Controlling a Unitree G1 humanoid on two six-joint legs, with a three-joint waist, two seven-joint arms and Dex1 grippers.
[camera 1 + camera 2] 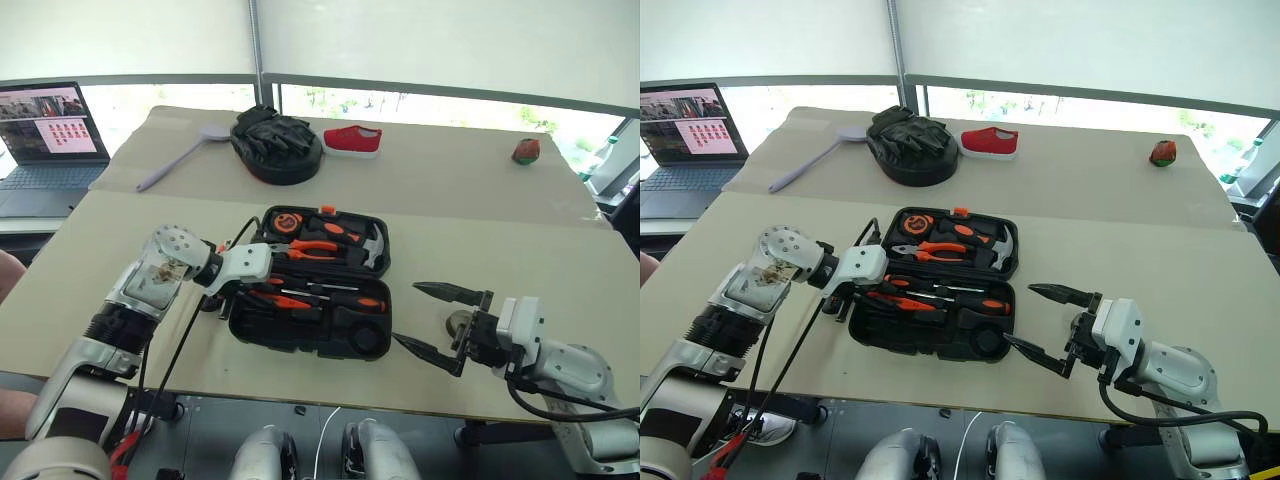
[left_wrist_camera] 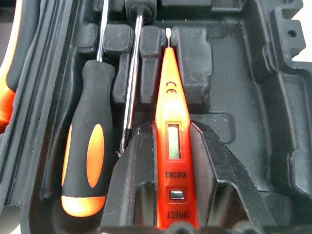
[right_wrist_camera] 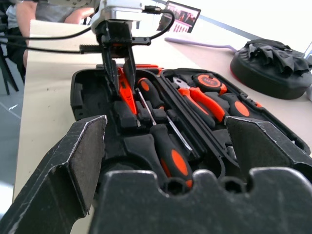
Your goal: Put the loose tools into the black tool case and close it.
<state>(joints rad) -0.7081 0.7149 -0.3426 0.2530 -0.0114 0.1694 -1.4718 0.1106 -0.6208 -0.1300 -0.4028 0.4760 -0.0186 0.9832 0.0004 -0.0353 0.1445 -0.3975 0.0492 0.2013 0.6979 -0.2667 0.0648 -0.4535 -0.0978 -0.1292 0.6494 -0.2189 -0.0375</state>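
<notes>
The black tool case lies open near the front edge of the surface, its lid half toward the far side, its tray half nearest the robot. The left gripper reaches down into the tray's left end, its fingers closed narrowly on the thin orange screwdriver, whose tip sits in a moulded slot. Just beside it in the tray lie a screwdriver with a black-and-orange handle and a bare metal shaft. A second black-and-orange handle rests toward the tray's right end. The lid half carries the pliers, hammer and tape measure.

The right gripper hovers just off the case's right front corner, jaws spread wide and holding nothing; bare surface stretches to its right and beyond.

Well behind the case, the far part of the surface carries a round black glove pile, a red shoe, a pale spoon and a small red object. A laptop stands at the far left, bright windows behind.
</notes>
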